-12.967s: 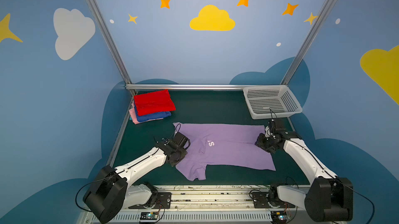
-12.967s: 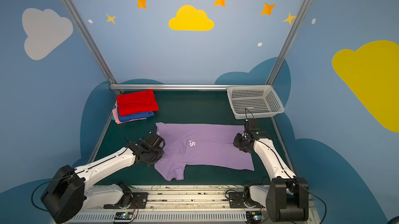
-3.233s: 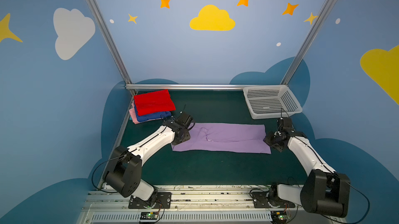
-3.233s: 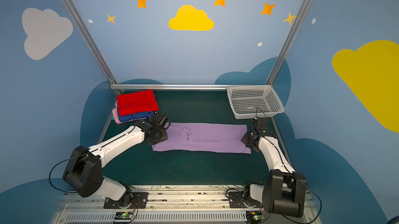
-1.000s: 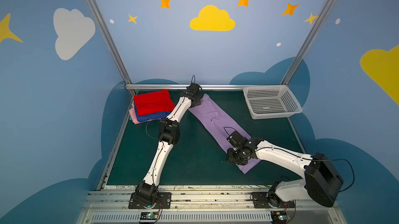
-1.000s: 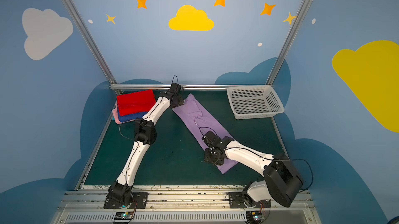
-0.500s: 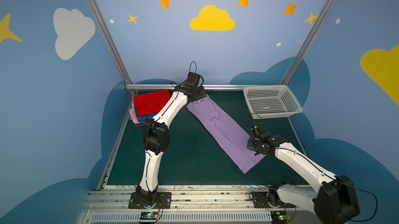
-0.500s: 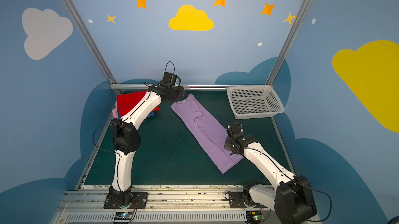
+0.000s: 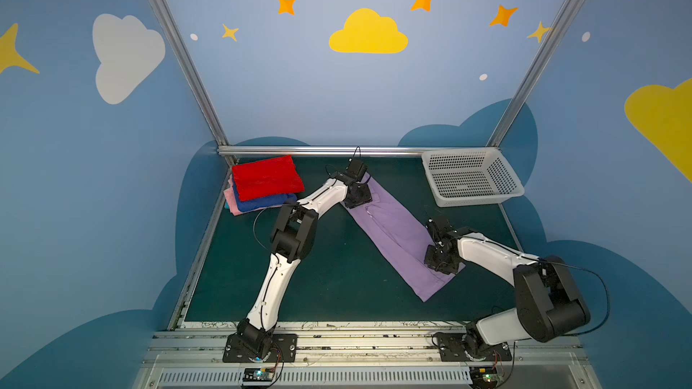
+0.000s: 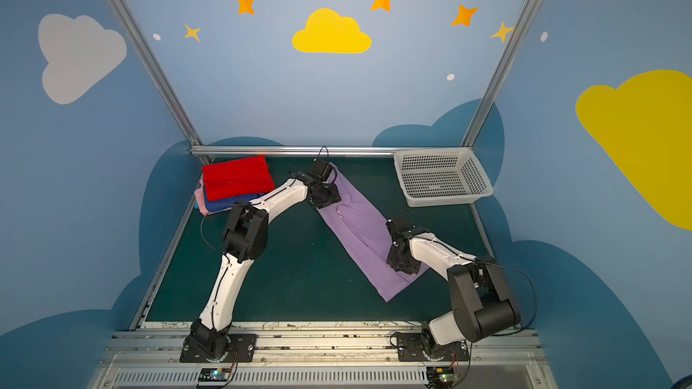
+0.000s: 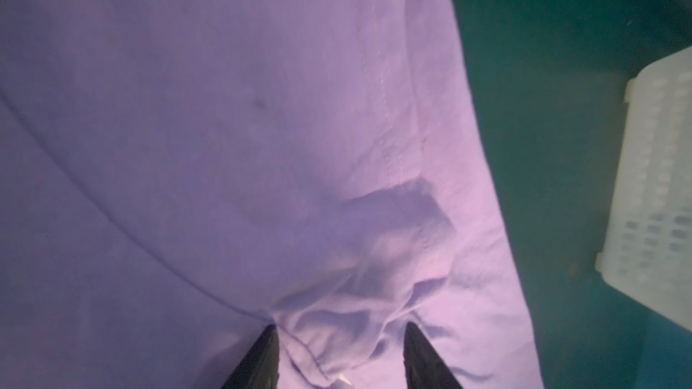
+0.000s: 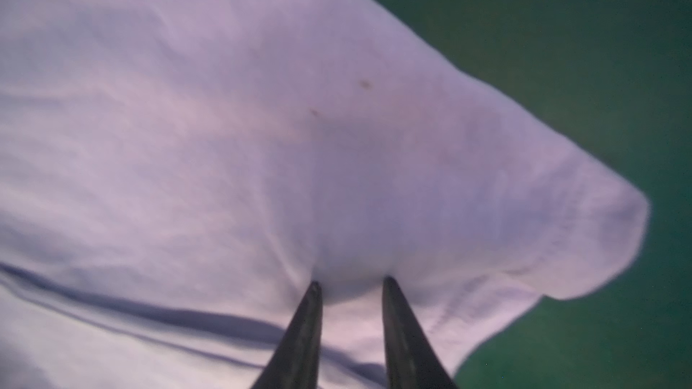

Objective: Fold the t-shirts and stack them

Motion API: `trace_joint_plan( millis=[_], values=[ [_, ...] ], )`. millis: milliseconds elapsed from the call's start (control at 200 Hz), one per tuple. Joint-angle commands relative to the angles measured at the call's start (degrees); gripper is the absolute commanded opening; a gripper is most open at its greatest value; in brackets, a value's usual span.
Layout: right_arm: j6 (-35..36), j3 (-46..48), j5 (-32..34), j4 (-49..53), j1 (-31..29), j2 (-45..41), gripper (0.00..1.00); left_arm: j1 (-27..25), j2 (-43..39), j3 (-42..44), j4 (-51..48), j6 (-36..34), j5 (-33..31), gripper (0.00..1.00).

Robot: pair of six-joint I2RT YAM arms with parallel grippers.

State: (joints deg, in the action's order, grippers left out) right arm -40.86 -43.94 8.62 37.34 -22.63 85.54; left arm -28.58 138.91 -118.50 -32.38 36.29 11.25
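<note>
Left wrist view puts us right over the lavender t-shirt (image 11: pixel 262 125). There the left gripper (image 11: pixel 339 327) has its two dark fingers (image 11: pixel 262 361) set apart, with a wrinkled wad of the purple cloth and a small white tag (image 11: pixel 342 379) bunched between them; creases run out from that spot, so we read it as clenched on the shirt. Beside the cloth in that view lie the green table mat (image 11: pixel 561 106) and a blurred corner of the white perforated basket (image 11: pixel 659 181). In the right wrist view the right gripper (image 12: pixel 351 280) has its fingertips (image 12: pixel 314 289) pressed into the shirt near a rounded corner, with a narrower gap and a shallow dimple of fabric between them; whether that fabric is actually pinched we cannot tell. In both top views the lavender t-shirt (image 9: pixel 397 233) (image 10: pixel 359 233) lies as a long, narrow folded strip running diagonally across the mat, from the far middle, just before the metal rail (image 9: pixel 318 150), toward the near right. The left arm (image 9: pixel 284 241) reaches to the strip's far end, and the right arm (image 9: pixel 490 252) comes down on its right edge near the near end, whose last corner lies free beyond it. At the far left corner we find four folded shirts piled: the red t-shirt (image 9: pixel 266 182) on top, the royal blue t-shirt (image 9: pixel 262 203) under it, then the pink t-shirt (image 9: pixel 231 201), and a teal one lowest, showing at the left edge. The basket (image 9: pixel 505 177) stands at the far right corner, apart from the strip.
</note>
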Motion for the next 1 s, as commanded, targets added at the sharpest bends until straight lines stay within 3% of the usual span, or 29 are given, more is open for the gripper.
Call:
trace_joint_plan(
  millis=[0,245,441,571,766,997],
  values=[
    [-3.7,0.4,-2.3,5.9,-1.1,1.4,0.28,0.1,3.6,-3.4,-1.0,1.6,-1.1,0.54],
    [-9.3,0.5,0.3,9.6,-12.8,1.5,0.28,1.6,12.2,-15.6,-6.4,0.5,-2.0,0.54],
    [-11.4,0.5,-7.2,2.3,-20.1,7.8,0.25,4.9,18.8,-28.0,-8.9,-1.2,0.0,0.56],
    [-7.9,-6.3,-10.0,-0.4,-27.6,15.2,0.22,6.4,22.7,-34.3,-5.2,-1.7,5.3,0.58],
    [2.8,-22.4,-15.7,-1.5,-37.7,26.7,0.17,8.8,25.4,-38.3,2.6,0.2,10.2,0.61],
    [9.4,-33.2,-21.4,-1.5,-39.0,32.2,0.16,11.0,25.4,-39.1,7.2,0.6,14.4,0.61]
  ],
)
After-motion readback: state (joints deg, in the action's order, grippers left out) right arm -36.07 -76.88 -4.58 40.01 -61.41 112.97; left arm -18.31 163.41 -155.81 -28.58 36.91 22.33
